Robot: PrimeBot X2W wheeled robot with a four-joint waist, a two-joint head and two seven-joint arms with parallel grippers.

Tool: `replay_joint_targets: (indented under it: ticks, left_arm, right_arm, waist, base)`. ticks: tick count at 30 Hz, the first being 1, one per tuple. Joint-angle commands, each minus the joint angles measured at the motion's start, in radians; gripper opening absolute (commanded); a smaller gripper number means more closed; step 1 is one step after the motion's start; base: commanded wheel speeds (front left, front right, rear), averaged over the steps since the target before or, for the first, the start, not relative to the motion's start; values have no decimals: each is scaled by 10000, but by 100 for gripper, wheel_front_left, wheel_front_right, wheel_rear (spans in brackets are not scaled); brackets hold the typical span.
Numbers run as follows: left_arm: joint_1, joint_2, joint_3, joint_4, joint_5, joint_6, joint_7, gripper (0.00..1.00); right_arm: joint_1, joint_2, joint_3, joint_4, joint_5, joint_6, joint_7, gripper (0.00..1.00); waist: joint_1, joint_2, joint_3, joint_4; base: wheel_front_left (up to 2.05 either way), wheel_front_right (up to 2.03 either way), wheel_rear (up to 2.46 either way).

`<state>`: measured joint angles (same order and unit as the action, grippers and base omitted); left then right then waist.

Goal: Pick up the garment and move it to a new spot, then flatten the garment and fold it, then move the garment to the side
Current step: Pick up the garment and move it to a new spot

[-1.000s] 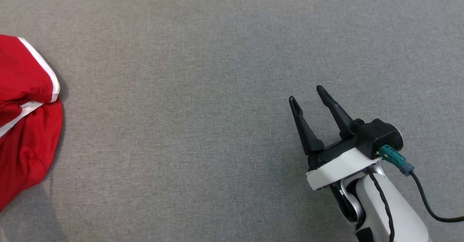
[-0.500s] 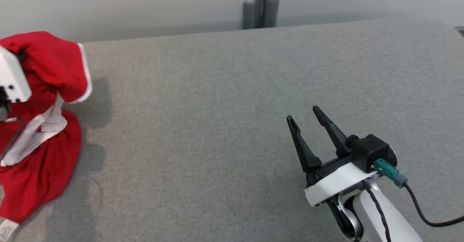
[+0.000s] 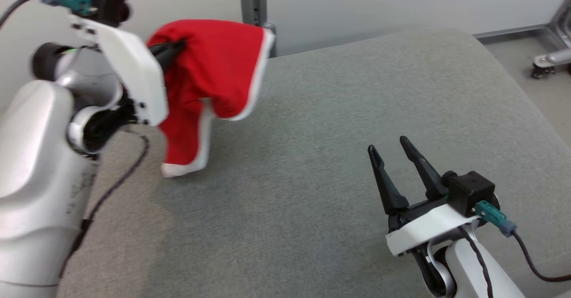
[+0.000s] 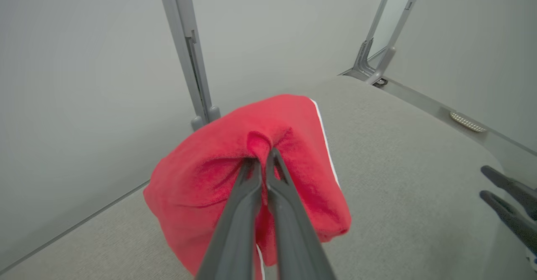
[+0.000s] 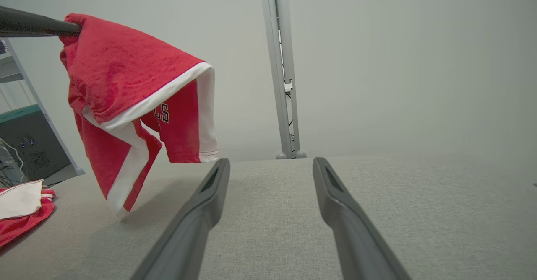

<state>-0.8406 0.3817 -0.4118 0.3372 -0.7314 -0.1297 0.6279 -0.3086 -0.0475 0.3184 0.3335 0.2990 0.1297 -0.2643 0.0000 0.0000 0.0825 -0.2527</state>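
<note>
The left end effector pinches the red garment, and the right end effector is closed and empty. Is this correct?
Not quite: the right end effector is open and empty, as the right wrist view shows. The left end effector does pinch the red garment.

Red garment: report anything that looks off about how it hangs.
The red garment hangs bunched and lopsided from the shut left gripper, pinched by one small fold, so a white-trimmed end trails down to about the grey table; contact is unclear. Nothing looks torn. A second red-and-white cloth lies crumpled on the table nearby.
</note>
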Motion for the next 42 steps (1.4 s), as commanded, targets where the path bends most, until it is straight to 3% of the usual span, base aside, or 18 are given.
replay_joint_targets:
  ticks: [1, 4, 7, 13, 19, 20, 21, 22, 23, 24, 27, 34, 39, 42]
  left_arm:
    - [40, -254, -5, -319, -251, 15, 75, 0]
    - [123, -883, 29, -1005, -790, 107, 157, 0]
    - [612, -1156, 4, -1479, -1242, 206, 332, 0]
    - [1940, -883, 32, -1657, -1653, 254, 373, 0]
    - [2996, -101, 19, -289, -1795, 75, 142, 0]
    - [3023, -40, 44, 5, -1755, 56, -13, 4]
    - [2969, 7, 73, 286, -1718, 43, -206, 18]
    - [2902, 39, 107, 576, -1720, 43, -388, 25]
    - [2831, 36, 142, 849, -1742, 27, -563, 69]
    - [2766, 25, 143, 1094, -1773, 17, -689, 100]
    - [2525, 16, -118, 1460, -1743, -12, -1326, 100]
    - [2639, 667, -1009, 63, -1678, -3, -3412, 100]
    - [2982, 1090, -1084, -604, -1162, -5, -4975, 100]
    - [3349, 1169, -859, -961, -800, 381, -5855, 100]
  right_arm:
    - [76, -54, -126, -67, 20, 19, -1, 100]
    - [93, -51, -357, -133, -24, 19, -1, 100]
    - [113, -47, -609, -164, -86, 19, -1, 100]
    - [125, -52, -839, -198, -144, 19, -1, 100]
    - [-84, -51, -834, -206, -208, 19, -3, 100]
    - [-101, -51, -824, -199, -210, 19, -3, 100]
    - [-111, -54, -823, -190, -222, 19, -3, 100]
    - [-115, -53, -805, -176, -236, 19, -3, 100]
    - [-122, -51, -797, -162, -253, 19, -3, 100]
    - [-123, -51, -790, -154, -264, 19, -3, 100]
    - [-51, -51, -825, -158, -308, 19, -3, 100]
    - [188, -60, -906, -180, -467, 19, -3, 100]
    - [374, -55, -1009, -209, -563, 19, -1, 100]
    - [453, -57, -1192, -282, -618, 19, -3, 100]
  waist:
    - [0, 0, -3, -343]
    - [0, 0, 113, -547]
    - [0, 0, 232, -633]
    - [0, 0, 407, -610]
    - [0, 0, 658, -435]
    - [0, 0, 682, -399]
    - [0, 0, 699, -358]
    - [0, 0, 703, -316]
    - [0, 0, 699, -269]
    - [0, 0, 693, -220]
    - [0, 0, 674, 30]
    - [0, 0, 426, 585]
    - [0, 0, 116, 865]
    - [0, 0, -33, 970]
  base:
    - [0, 0, 0]
    - [0, 0, 0]
    - [0, 0, 0]
    - [0, 0, 0]
    - [0, 0, 0]
    - [0, 0, 0]
    - [0, 0, 0]
    - [0, 0, 0]
    - [0, 0, 0]
    - [0, 0, 0]
    - [0, 0, 0]
    - [0, 0, 0]
    - [0, 0, 0]
    - [0, 0, 0]
